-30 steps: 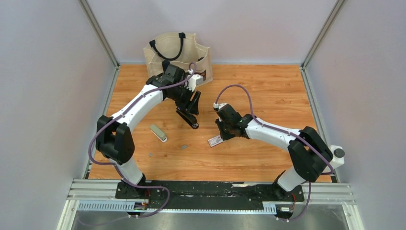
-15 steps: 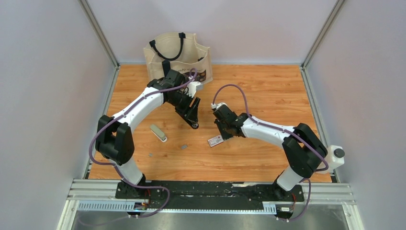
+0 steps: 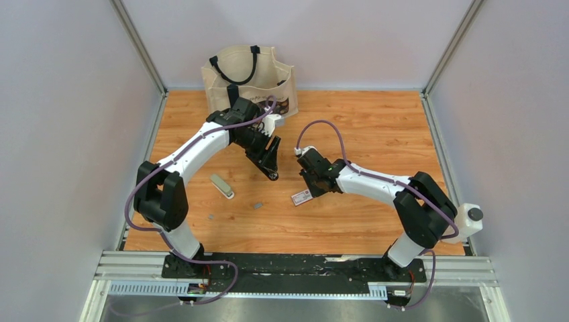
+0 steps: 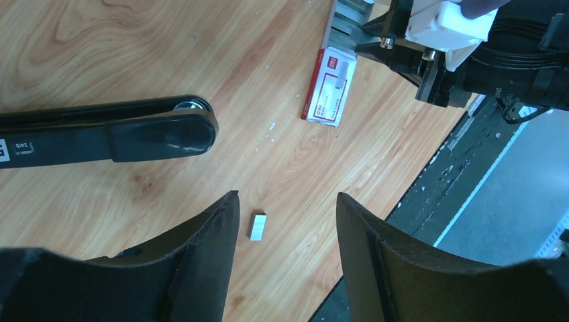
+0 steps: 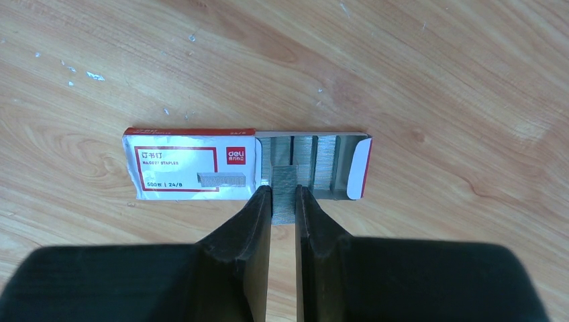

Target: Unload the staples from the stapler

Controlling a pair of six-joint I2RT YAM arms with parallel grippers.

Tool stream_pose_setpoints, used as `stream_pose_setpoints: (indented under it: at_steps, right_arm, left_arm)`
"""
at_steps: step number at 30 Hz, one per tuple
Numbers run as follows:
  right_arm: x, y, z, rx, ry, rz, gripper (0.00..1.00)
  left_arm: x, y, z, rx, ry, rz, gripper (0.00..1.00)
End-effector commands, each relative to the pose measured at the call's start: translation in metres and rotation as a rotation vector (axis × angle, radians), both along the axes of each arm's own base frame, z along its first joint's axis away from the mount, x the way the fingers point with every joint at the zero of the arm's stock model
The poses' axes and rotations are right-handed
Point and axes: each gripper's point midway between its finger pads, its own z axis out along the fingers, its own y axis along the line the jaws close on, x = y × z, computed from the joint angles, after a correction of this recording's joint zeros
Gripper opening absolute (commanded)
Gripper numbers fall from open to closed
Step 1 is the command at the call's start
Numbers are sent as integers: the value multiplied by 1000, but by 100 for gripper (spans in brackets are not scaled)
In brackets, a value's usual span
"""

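The grey stapler [image 3: 222, 186] lies on the wooden table left of centre, with no gripper on it. A short grey strip of staples [image 3: 257, 205] lies loose on the wood, and a smaller one [image 3: 211, 217] lies further left. My left gripper [image 3: 270, 153] hangs open and empty above the table. In the left wrist view the loose strip [image 4: 257, 226] shows on the wood between its fingers [image 4: 287, 201]. My right gripper [image 5: 284, 190] is shut on a strip of staples [image 5: 284, 176], right over the open tray of the red-and-white box [image 5: 194, 164].
A long black stapler marked 24/6 [image 4: 107, 137] lies on the table under my left wrist [image 3: 266, 169]. A beige tote bag [image 3: 248, 74] stands at the back. The red-and-white box [image 3: 302, 197] lies mid-table. Metal posts and grey walls ring the table.
My left wrist dropped a little toward the black stapler, then held. My right gripper shifted slightly left over the box.
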Motion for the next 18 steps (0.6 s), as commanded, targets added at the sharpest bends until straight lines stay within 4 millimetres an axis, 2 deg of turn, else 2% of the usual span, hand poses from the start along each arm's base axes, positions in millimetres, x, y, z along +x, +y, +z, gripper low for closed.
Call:
stream_pose_setpoints:
  at_steps: [1, 18]
  right_arm:
    - [6, 7, 6, 4, -24, 12, 7]
    - [7, 9, 2, -6, -14, 24, 8]
  left_arm:
    - [1, 0, 15, -29, -56, -16, 63]
    - [3, 0, 16, -27, -65, -10, 63]
